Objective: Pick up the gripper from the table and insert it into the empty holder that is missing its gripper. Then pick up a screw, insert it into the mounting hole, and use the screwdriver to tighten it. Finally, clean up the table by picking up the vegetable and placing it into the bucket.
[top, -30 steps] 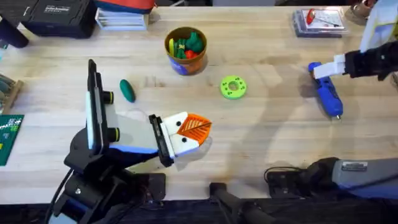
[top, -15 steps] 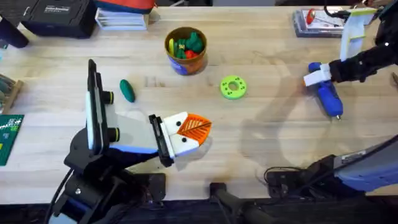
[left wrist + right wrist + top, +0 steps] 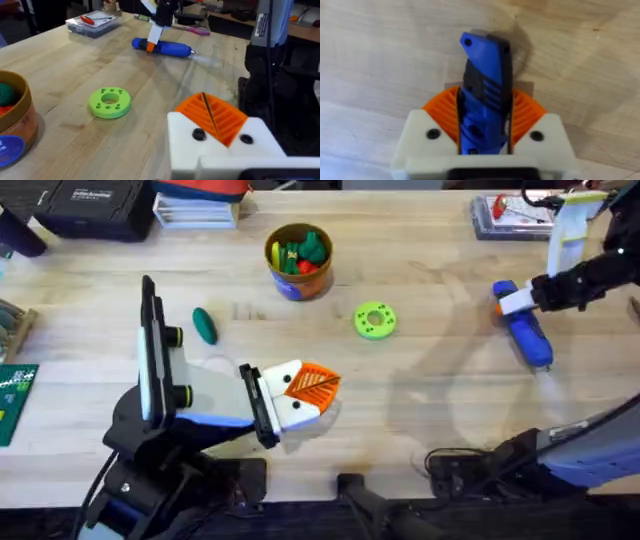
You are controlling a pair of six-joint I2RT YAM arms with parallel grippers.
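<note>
Blue plastic between orange pads: the right tool has its two ribbed pads pressed against the sides of the screwdriver near its butt end, far out on the right of the pale wooden tabletop. From the right wrist view the screwdriver body runs straight up between the pads, white mounts on either side, the gap no wider than the handle itself. The rest of the screwdriver lies along the wood, tip pointing toward the near edge.

Over on the left, the left tool sits low above the tabletop near the front, its white block carrying two orange ribbed fingers. I see the two orange fingers on it pressed together, so it is shut, and it has nothing in its grip.

Between the two arms lies a flat green ring. Behind it stands the bucket, heaped with green, red and yellow toys. The vegetable, small and dark green, lies alone on the wood left of the bucket, well apart from both tools.
</note>
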